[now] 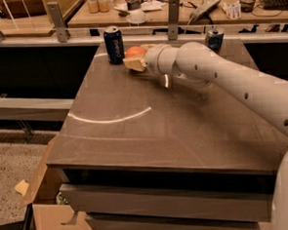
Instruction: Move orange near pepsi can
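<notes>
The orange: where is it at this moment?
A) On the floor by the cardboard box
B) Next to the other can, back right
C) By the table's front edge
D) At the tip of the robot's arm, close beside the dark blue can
D: the orange sits at the gripper, close beside the pepsi can, toward the back of the table.
</notes>
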Robot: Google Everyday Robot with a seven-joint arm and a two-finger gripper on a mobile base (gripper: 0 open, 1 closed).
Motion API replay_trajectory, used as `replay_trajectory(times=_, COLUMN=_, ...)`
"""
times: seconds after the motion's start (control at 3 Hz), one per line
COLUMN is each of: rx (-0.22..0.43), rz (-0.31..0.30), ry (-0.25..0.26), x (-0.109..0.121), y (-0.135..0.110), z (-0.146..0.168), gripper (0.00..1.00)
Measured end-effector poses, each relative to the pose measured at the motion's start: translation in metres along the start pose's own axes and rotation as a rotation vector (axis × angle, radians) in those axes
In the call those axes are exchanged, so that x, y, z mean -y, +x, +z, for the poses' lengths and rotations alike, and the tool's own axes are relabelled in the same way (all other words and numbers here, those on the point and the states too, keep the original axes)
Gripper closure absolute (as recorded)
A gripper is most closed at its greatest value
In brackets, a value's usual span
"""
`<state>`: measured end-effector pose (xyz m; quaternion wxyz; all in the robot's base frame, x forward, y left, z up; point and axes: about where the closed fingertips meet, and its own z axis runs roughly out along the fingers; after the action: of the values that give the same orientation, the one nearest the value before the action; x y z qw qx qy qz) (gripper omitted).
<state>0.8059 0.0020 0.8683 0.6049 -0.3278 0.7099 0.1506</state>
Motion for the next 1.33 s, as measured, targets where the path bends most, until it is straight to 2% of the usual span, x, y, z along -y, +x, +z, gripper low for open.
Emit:
replay_trajectory(times=0.33, rx=0.008, rz=-0.002, ry=-0.001, x=-0.001, y=0.002, z=0.015, gripper=0.62)
replay_trajectory(times=0.67, rx=0.012, rz=-0.003, ry=-0.006, x=-0.005, y=0.004, z=0.024, gripper=0.31)
replay_trajectory(times=1.0, rx=0.015, rz=-0.004, ry=-0.010, x=-0.007, y=0.005, z=0.027, gripper=0.08)
replay_trajectory(times=1.33, rx=0.014, rz=-0.005, ry=-0.012, x=-0.008, y=0.005, z=0.028, gripper=0.00)
